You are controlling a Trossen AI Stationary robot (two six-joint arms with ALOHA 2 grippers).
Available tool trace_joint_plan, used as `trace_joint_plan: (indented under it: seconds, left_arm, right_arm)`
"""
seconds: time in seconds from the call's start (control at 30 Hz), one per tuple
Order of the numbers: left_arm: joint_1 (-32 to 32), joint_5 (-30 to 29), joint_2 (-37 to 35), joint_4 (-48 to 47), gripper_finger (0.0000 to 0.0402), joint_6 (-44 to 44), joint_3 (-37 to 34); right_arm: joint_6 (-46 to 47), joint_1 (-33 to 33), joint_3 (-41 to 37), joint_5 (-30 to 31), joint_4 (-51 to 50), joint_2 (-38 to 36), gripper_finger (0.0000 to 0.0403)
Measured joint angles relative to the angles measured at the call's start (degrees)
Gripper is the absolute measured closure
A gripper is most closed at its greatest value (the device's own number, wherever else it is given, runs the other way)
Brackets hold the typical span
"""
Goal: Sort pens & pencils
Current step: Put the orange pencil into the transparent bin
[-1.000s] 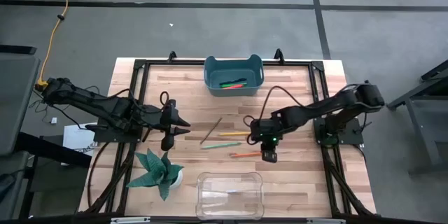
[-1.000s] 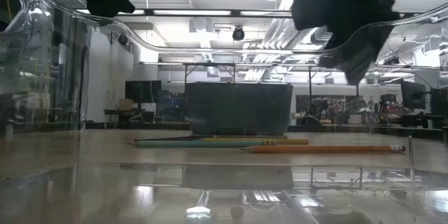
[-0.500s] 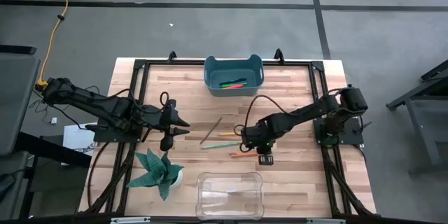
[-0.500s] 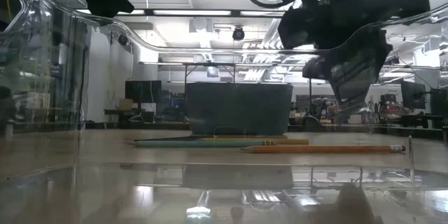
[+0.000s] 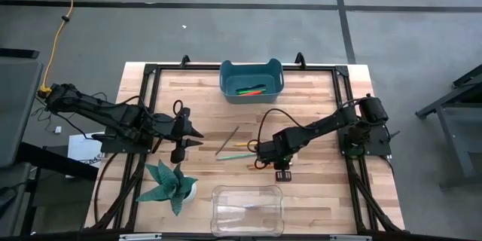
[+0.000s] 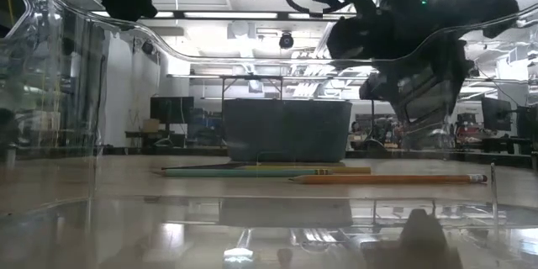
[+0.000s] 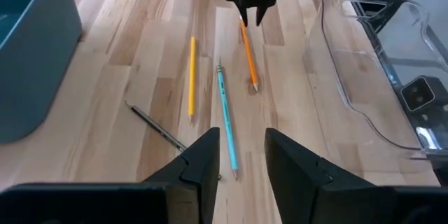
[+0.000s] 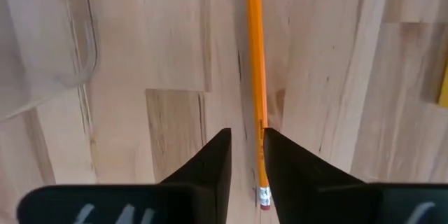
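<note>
Several pencils lie flat on the wooden table: a dark one [image 5: 227,141], a yellow one [image 5: 252,144], a teal one [image 5: 237,156] and an orange one [image 5: 257,166]. The green and red pens [image 5: 250,89] lie inside the blue bin. My right gripper [image 5: 271,161] points down over the orange pencil's eraser end [image 8: 264,197]. It is open by a narrow gap, and the pencil [image 8: 255,70] runs along one finger's inner edge. I cannot tell whether they touch. My left gripper [image 5: 197,138] is open and hovers left of the pencils.
The blue bin [image 5: 251,74] stands at the table's far edge. A clear plastic container [image 5: 247,209] sits at the near edge, on the near side of the orange pencil. A green plant [image 5: 172,184] stands at the near left. Bare wood lies right of the pencils.
My right gripper has come down over the orange pencil's eraser end. The pencils have stayed where they were, and my left arm has kept still.
</note>
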Motion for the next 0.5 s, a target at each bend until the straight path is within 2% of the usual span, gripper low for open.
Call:
trace_joint_plan:
  seconds: [0.5]
  left_arm:
    - [0.00,0.02,0.00,-1.53,0.0298,1.09,0.01]
  right_arm:
    - [-1.55,0.22,-0.44,1.85,-1.06,1.83,0.0316]
